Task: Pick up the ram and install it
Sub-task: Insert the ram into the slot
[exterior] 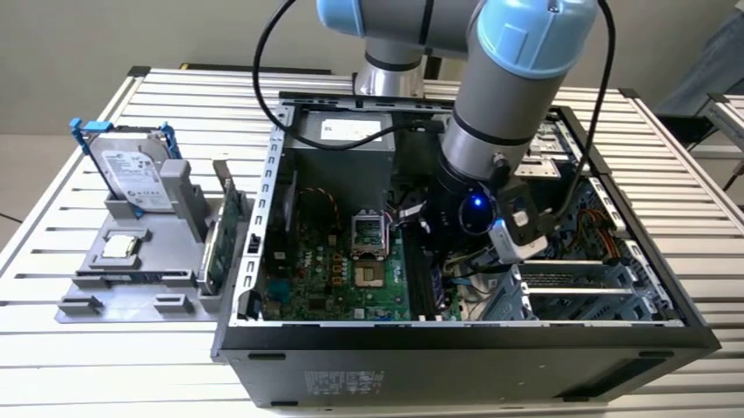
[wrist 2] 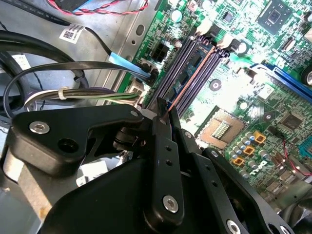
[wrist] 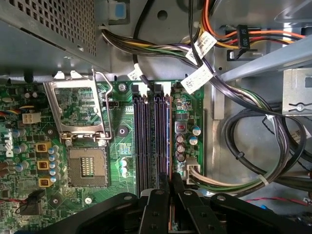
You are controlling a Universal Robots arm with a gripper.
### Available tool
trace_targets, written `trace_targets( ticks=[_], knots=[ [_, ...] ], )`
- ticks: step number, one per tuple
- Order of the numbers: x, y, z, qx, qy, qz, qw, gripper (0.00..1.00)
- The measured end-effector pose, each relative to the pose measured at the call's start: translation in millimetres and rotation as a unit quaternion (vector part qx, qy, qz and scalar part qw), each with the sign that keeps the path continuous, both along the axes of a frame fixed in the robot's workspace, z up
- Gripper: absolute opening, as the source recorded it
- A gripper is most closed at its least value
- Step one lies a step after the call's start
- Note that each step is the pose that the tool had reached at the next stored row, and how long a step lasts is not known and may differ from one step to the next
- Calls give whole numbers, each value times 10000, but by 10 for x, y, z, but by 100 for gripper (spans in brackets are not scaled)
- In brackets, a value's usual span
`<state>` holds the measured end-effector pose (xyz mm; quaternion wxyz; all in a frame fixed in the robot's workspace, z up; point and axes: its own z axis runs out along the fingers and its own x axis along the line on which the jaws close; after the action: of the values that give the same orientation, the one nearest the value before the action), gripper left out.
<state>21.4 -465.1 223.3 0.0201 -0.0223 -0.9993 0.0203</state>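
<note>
My gripper (wrist: 170, 184) is down inside the open computer case (exterior: 465, 335), right over the row of dark memory slots (wrist: 148, 141) on the green motherboard (wrist: 58, 146). Its black fingers are drawn close together on a thin board seen edge-on, the ram (wrist: 169, 146). The ram runs lengthwise along the slot nearest the cables. In the second wrist view the ram (wrist 2: 187, 85) shows as a thin orange-edged strip reaching out from the gripper (wrist 2: 163, 114) over the slots (wrist 2: 180, 68). In the exterior view the arm's wrist (exterior: 476, 213) is low in the case and hides the fingers.
An open CPU socket (wrist: 87, 165) lies beside the slots. Bundled cables (wrist: 253, 146) crowd the other side. Outside the case, at the exterior view's left, a grey holder (exterior: 117, 279) carries a hard drive in a blue frame (exterior: 128, 174) and a green card (exterior: 226, 231).
</note>
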Motion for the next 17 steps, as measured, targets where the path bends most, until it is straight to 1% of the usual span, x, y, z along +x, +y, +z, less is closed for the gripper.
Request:
trace_targets(
  ticks=[17],
  knots=[
    [-2,0,-50,-5,1,49,10000,0]
  ],
)
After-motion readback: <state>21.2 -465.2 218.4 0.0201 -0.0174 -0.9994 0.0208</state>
